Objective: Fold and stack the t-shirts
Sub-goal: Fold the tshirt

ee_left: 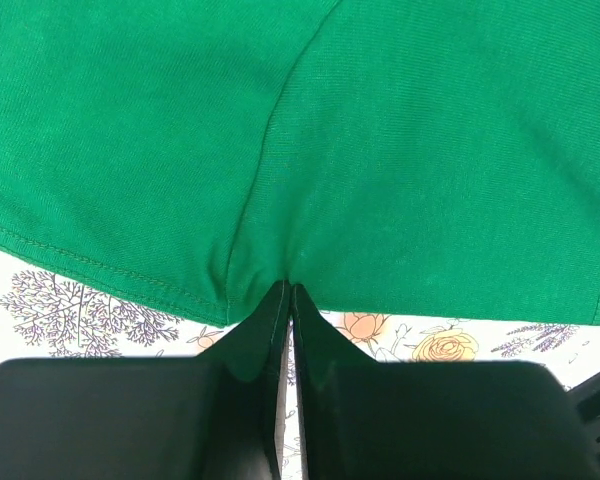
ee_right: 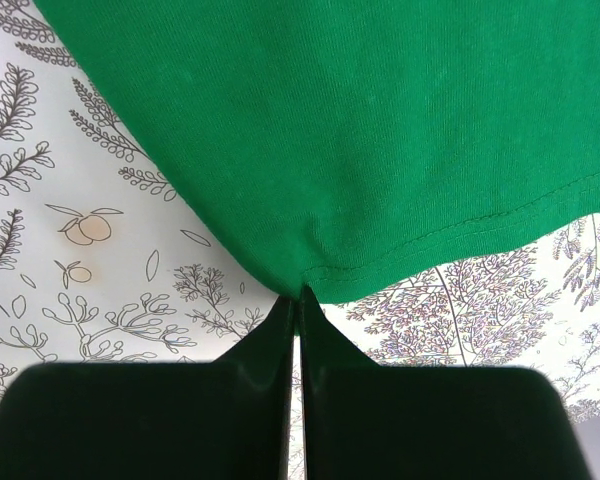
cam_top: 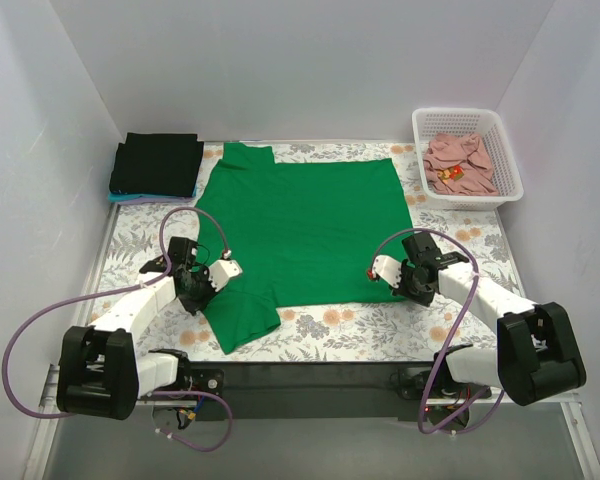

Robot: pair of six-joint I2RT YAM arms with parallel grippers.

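A bright green t-shirt [cam_top: 300, 225] lies spread flat on the floral cloth in the middle of the table. My left gripper [cam_top: 220, 275] is shut on the green t-shirt [ee_left: 310, 150], pinching it at the seam where the near-left sleeve meets the body. My right gripper [cam_top: 378, 270] is shut on the green t-shirt [ee_right: 380, 130], pinching its near-right hem corner. A folded black t-shirt [cam_top: 158, 163] lies on a light blue one [cam_top: 115, 198] at the far left. A dusty pink t-shirt [cam_top: 460, 163] with a red-yellow mark lies crumpled in the basket.
A white lattice basket [cam_top: 507, 160] stands at the far right corner. The floral tablecloth [cam_top: 350, 325] covers the table between white walls. The arms' bases and purple cables sit along the near edge.
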